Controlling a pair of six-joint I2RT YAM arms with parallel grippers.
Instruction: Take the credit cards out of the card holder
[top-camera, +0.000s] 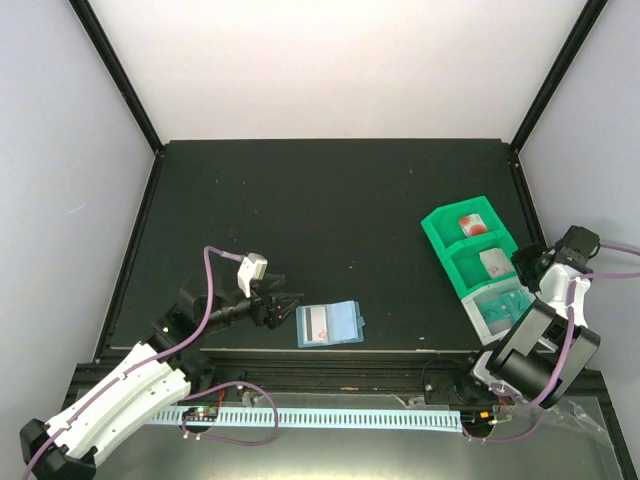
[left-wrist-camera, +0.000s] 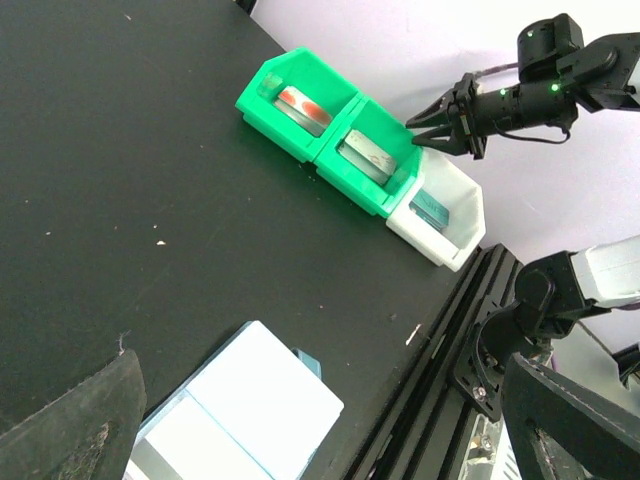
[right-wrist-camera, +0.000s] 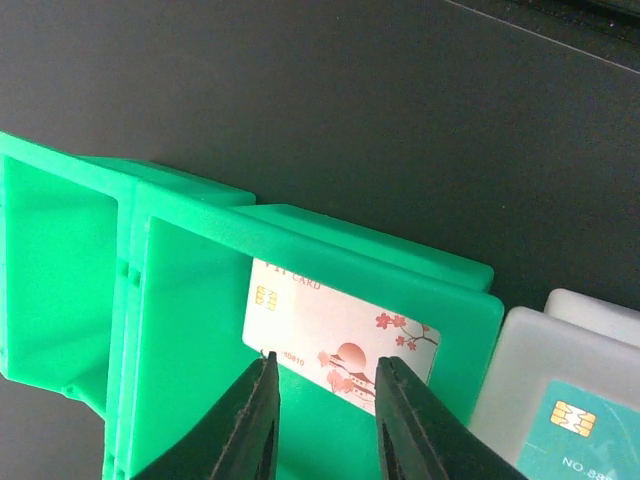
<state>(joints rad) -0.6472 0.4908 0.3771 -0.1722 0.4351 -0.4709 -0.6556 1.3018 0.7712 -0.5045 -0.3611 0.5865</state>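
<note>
While the right gripper (right-wrist-camera: 322, 392) hangs slightly parted and empty over a card (right-wrist-camera: 340, 340) in the tray (top-camera: 452, 265), the light, stiff, slick card wants an edge pinch.

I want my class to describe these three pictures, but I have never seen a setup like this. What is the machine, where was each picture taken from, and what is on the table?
These are two robot arms bolted at the near edge of a black table. One picture looks down from above; the other two come from cameras on each arm's wrist.

The left gripper is open, beside a light-blue card holder lying open flat. The right gripper hangs over a row of bins, jaws slightly apart, holding nothing.

Each bin has at least one card in it: a red-blotched card, a white blossom card and teal cards.
</note>
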